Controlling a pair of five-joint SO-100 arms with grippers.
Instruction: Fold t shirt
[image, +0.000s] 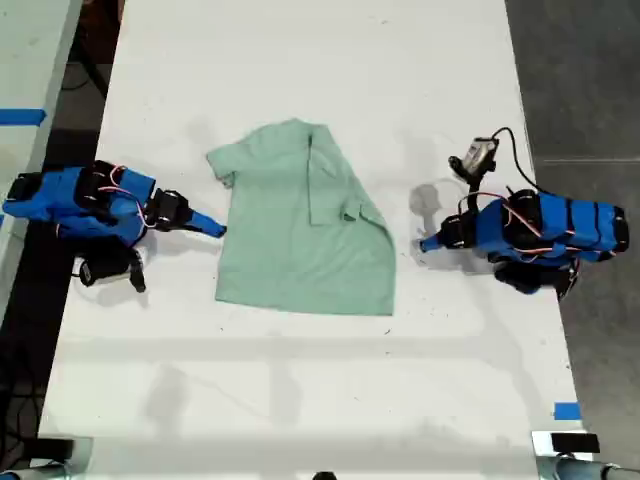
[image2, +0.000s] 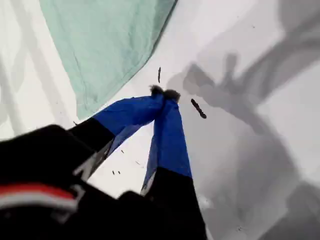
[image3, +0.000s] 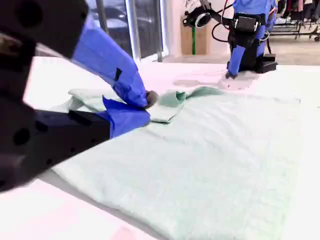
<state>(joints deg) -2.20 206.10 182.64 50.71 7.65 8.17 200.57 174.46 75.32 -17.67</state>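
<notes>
The pale mint-green t shirt (image: 290, 245) lies flat on the white table (image: 300, 390), with the side toward the exterior view's right folded over its middle. My first gripper (image: 428, 243) is shut and rests on bare table just off the shirt's edge at the exterior view's right; in the first wrist view its tips (image2: 164, 92) meet beside a corner of the t shirt (image2: 105, 45). My second gripper (image: 217, 230) is shut at the shirt's edge at the exterior view's left. In the second wrist view its tips (image3: 146, 106) sit low over the t shirt (image3: 225, 160), with no cloth visibly pinched.
A blue tape mark (image: 566, 410) sits near the table's edge at the exterior view's lower right. Dark floor (image: 590, 80) lies beyond that side. A second pale surface with blue tape (image: 20, 117) borders the exterior view's left. The first arm (image3: 245, 30) shows beyond the shirt.
</notes>
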